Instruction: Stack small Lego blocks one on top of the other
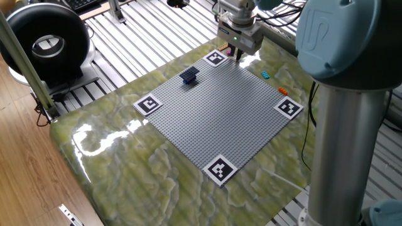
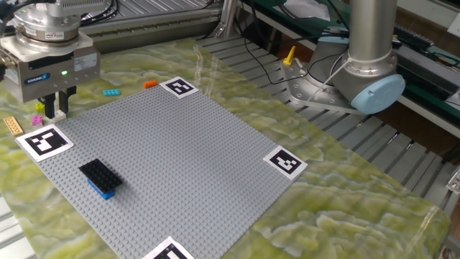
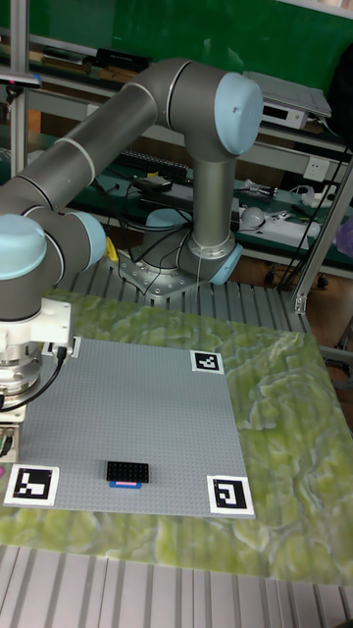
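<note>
Gripper (image 2: 52, 110) is down at table level off the baseplate (image 2: 172, 165) edge, by a corner marker square (image 2: 44, 142). In the other fixed view its two fingers (image 2: 49, 109) stand with a narrow gap, low around a white brick (image 2: 60, 114) that shows just beside the nearer finger; cannot tell if they pinch it or merely straddle it. A magenta brick (image 2: 37, 119) lies just outside the jaws on the far-finger side, and a flat tan plate (image 2: 13, 126) lies further out the same way.

One fixed view shows the gripper (image 1: 237, 55) from above and behind; the wrist body hides the fingertips and the bricks under them. This view puts the cyan brick (image 1: 265, 75) and orange brick (image 1: 282, 91) clearly off the plate edge, well away from the jaws. The tall fixed view cuts the gripper off at the left edge; jaws not readable there.

No containers. On the baseplate, well apart from the jaws, a black plate sits on a blue brick (image 2: 100, 180); the tall view shows a magenta-looking layer (image 3: 128, 484) under the black.

Cyan brick (image 2: 111, 92) and orange brick (image 2: 150, 85) lie on the marbled table (image 2: 345, 194) past the gripper body. Arm column (image 1: 342, 113) blocks the near right side of one fixed view.
</note>
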Action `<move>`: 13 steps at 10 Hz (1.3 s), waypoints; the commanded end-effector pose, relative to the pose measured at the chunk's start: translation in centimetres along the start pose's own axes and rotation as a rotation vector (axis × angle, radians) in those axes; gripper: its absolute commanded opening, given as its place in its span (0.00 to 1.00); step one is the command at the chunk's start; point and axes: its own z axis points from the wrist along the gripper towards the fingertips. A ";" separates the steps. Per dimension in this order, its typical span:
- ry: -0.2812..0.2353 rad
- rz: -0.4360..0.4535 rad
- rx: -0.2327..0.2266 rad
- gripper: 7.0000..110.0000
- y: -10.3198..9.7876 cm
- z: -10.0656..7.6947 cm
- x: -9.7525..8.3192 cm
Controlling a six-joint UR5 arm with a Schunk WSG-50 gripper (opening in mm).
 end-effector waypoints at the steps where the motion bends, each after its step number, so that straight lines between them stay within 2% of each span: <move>1: -0.030 0.010 0.002 0.15 -0.1 0.0 -0.5; 4: -0.013 -0.006 0.019 0.15 -0.6 0.1 0.0; 5: -0.023 -0.008 0.021 0.15 -0.7 0.1 -0.2; 6: -0.022 -0.008 0.019 0.36 -0.6 0.1 -0.2; 9: -0.018 -0.005 0.013 0.36 -0.5 0.2 -0.1; 11: -0.023 0.005 -0.012 0.36 0.2 0.1 -0.2; 12: -0.015 0.008 -0.024 0.15 0.6 -0.1 0.2; 13: -0.006 0.001 -0.030 0.15 0.9 -0.4 0.9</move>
